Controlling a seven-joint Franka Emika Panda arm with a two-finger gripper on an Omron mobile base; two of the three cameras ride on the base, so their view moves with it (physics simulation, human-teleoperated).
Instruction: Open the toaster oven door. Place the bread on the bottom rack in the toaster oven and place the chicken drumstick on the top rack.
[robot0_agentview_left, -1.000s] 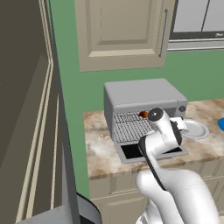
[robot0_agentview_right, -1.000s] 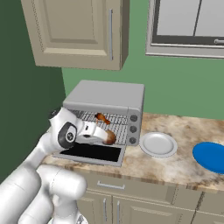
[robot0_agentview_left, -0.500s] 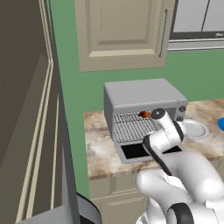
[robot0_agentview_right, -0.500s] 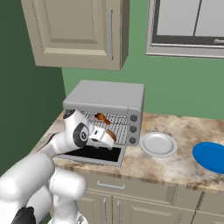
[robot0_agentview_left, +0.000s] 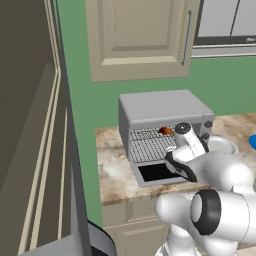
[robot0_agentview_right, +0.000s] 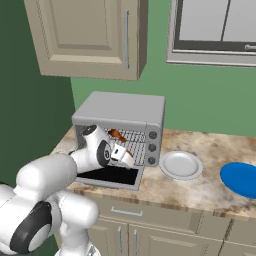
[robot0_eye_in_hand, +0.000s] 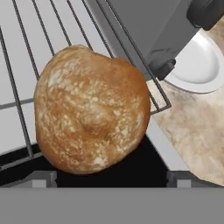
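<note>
toaster oven (robot0_agentview_right: 120, 112): set on the speckled counter (robot0_agentview_right: 210, 187) against the green wall; knob column seen at its right front.
toaster oven door (robot0_agentview_left: 159, 172): folded down flat in front of the opening, black glass facing up.
chicken drumstick (robot0_agentview_left: 165, 131): seen on the top rack (robot0_agentview_left: 147, 133), toward its right side, inside the oven.
bread (robot0_eye_in_hand: 92, 114): seen from the hand camera lying on the bottom rack (robot0_eye_in_hand: 26, 65), near the rack's front right corner, partly overhanging the front wire above the dark door glass.
gripper (robot0_eye_in_hand: 109, 178): held just above and in front of the bread; jaws spread wide, one fingertip on each side of the loaf, no contact made out, nothing gripped.
white plate (robot0_agentview_right: 180, 164): on the counter just right of the oven.
blue plate (robot0_agentview_right: 242, 179): further right, apart from the white one.
</note>
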